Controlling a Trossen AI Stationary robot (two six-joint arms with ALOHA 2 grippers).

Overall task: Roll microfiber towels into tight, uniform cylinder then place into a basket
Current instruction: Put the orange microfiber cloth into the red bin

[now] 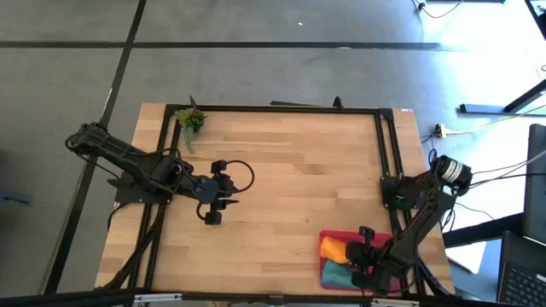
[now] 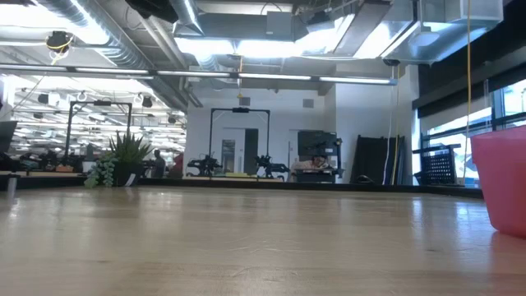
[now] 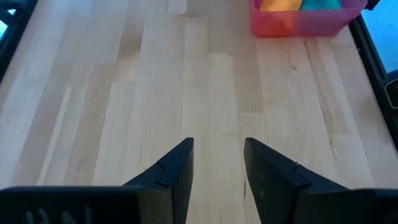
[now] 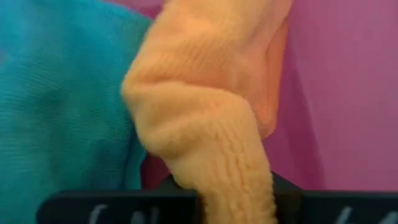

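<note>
The red-pink basket (image 1: 386,238) stands at the table's near right; its wall (image 2: 505,181) also shows in the low view. The rolled teal towel (image 1: 335,275) lies in its near part. The bunched orange towel (image 1: 334,248) is in its far part, beside the teal towel (image 4: 62,112). My right gripper (image 1: 363,253) reaches steeply down into the basket, shut on the orange towel (image 4: 205,124). My left gripper (image 1: 223,194) hovers open over bare wood at the table's left middle, with nothing between its fingers (image 3: 180,168). My right gripper pinches a thick bunched fold of the orange towel (image 4: 239,186) between its two fingers. The cloth itself covers the fingertips. The fingers slant steeply down from the table's right side. The towel stretches away from them along the basket's pink inside (image 4: 348,112); I cannot tell whether it rests there.
A small green plant sprig (image 1: 190,122) lies at the table's far left corner. A black frame (image 1: 386,145) runs along the table's edges. Bare wood (image 1: 299,179) lies between the two arms.
</note>
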